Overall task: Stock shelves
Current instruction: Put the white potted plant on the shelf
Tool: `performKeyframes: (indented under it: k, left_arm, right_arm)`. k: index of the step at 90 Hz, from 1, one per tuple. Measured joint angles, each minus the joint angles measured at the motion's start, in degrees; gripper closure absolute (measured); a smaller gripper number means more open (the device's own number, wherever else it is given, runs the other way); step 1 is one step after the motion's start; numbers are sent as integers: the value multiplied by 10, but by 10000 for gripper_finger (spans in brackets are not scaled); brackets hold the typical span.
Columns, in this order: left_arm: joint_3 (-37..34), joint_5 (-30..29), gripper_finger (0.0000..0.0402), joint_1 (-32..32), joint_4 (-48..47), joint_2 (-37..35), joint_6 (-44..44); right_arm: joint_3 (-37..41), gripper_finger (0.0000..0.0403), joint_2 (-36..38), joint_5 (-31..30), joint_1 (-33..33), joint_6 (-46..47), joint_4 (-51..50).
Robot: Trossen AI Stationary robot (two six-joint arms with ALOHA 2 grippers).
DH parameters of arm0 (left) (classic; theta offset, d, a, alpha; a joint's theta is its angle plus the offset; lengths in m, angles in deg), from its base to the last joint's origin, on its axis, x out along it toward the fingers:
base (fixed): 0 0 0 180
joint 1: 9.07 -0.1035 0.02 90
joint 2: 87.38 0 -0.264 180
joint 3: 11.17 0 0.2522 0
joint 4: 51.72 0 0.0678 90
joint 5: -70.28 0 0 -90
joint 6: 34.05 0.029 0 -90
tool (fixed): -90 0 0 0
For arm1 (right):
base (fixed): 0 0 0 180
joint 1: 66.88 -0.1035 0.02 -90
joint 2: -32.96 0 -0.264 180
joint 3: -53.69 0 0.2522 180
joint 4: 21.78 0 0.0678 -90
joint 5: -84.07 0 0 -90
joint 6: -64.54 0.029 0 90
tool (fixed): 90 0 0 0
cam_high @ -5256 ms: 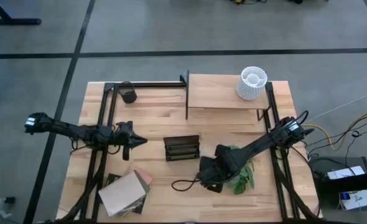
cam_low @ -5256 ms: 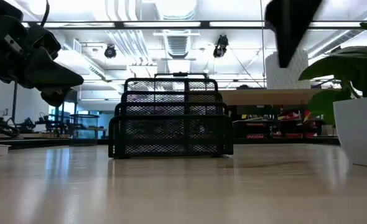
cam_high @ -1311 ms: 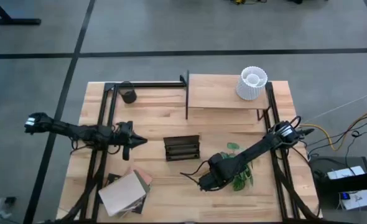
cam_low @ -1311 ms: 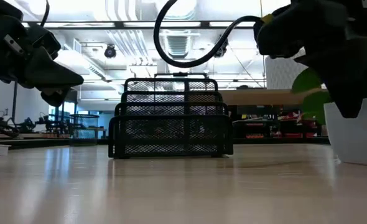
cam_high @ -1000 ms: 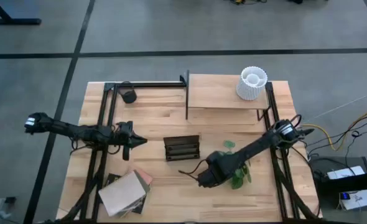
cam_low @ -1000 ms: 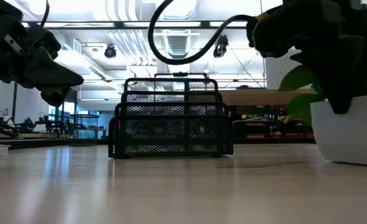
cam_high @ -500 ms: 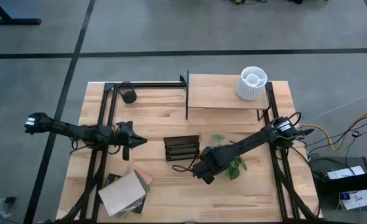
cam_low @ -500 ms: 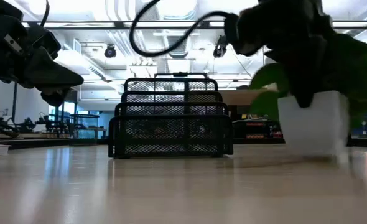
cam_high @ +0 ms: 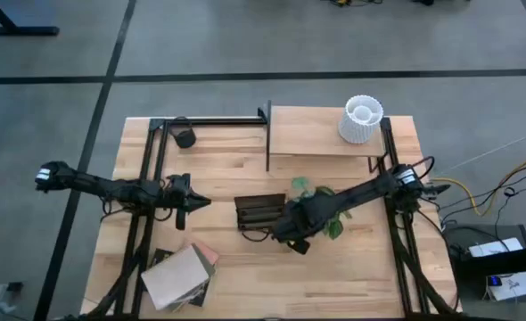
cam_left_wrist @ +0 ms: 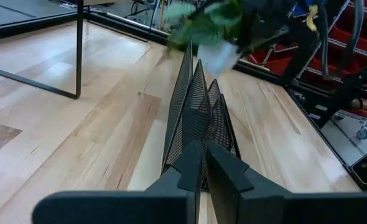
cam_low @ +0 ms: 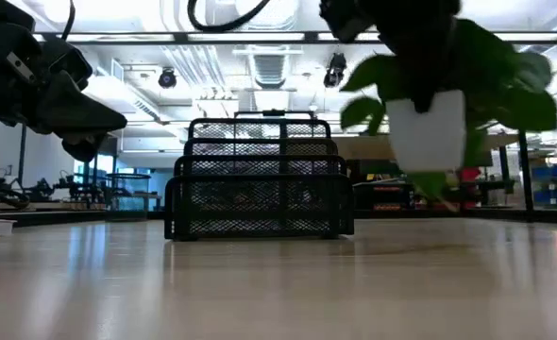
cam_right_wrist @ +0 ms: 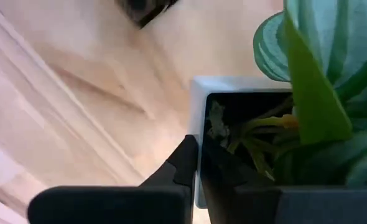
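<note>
- Shelves [cam_high: 325,134] stand in the upper right part of the high view, at the far edge of the bench [cam_high: 218,178]; the pale board rests in a thin black frame.
- On that board, toward its right end, sits a white ribbed pot [cam_high: 361,119].
- Right gripper [cam_high: 300,225] is at the middle of the high view, just right of the black mesh rack [cam_high: 259,212]. Its fingers [cam_right_wrist: 186,163] are closed over the rim of a white square planter [cam_low: 428,135] with a green plant [cam_high: 318,207] in it; in the right wrist view one finger is outside the wall and one inside.
- In the low view the planter hangs in the upper right of the frame, clear of the bench surface, and looks blurred.
- Left gripper [cam_high: 192,202] hovers at the left of the high view, well apart from the shelves, pointing toward the mesh rack. Its fingers [cam_left_wrist: 193,163] are pressed together with nothing between them.
- A small dark cup [cam_high: 184,136] stands near the upper left corner of the bench, beside a black frame bar.
- Books [cam_high: 181,275] lie stacked at the lower left of the high view.
- No brand, label or writing can be read on any of these things.
</note>
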Motion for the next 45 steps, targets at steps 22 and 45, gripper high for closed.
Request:
performKeyframes:
  k: [22,45]
  left_arm:
    - [0,0,395,0,0,0,0]
    - [0,0,395,0,0,0,0]
  right_arm:
    - [-106,403,0,-62,34,-74,-27]
    - [-170,403,1,-100,89,-205,-28]
